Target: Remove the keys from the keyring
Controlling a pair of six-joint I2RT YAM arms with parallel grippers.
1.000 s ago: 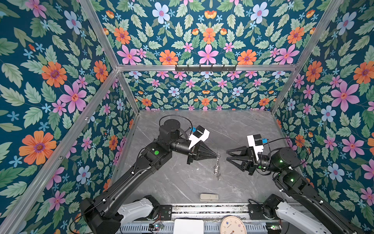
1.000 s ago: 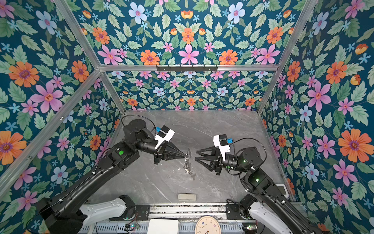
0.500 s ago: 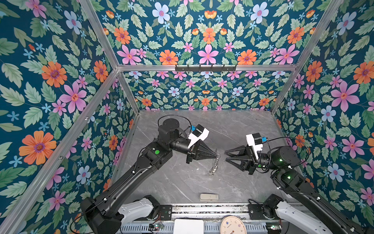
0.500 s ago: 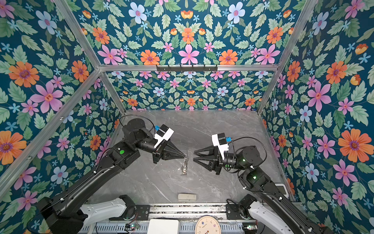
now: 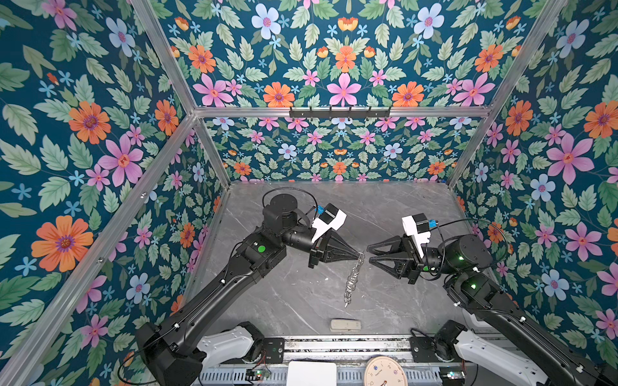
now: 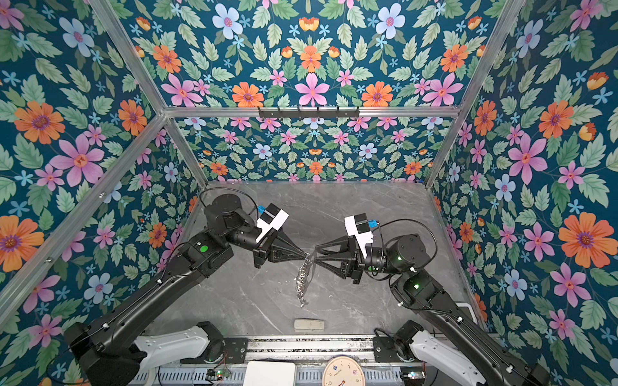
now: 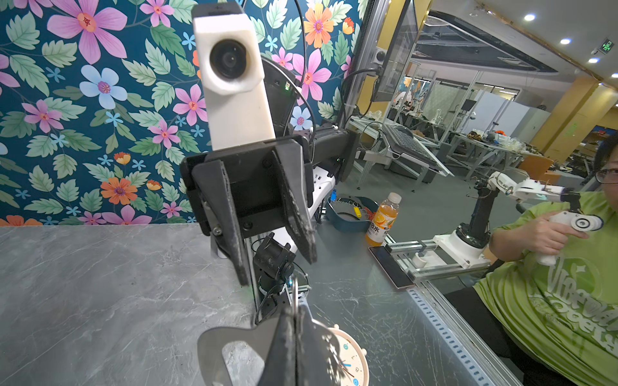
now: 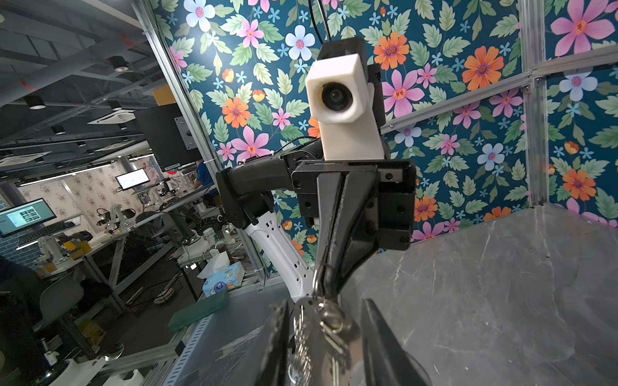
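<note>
By the front edge of the table (image 5: pixel 284 294) lies a beige block (image 5: pixel 345 325), well apart from the work. Beyond it the keyring (image 5: pixel 351 282) dangles toward the table, pinched at its top by the left end effector (image 5: pixel 357 257), whose jaws are pressed together on it. Facing it, the right end effector (image 5: pixel 369 254) stands with its jaws apart. The right wrist view shows the keys (image 8: pixel 299 334) between its fingers, not clamped. The step in hand looks like taking hold of a key. Next, the right jaws should close on one key head alone, clear of the chain, then work it round the ring's split while the left holds firm.
</note>
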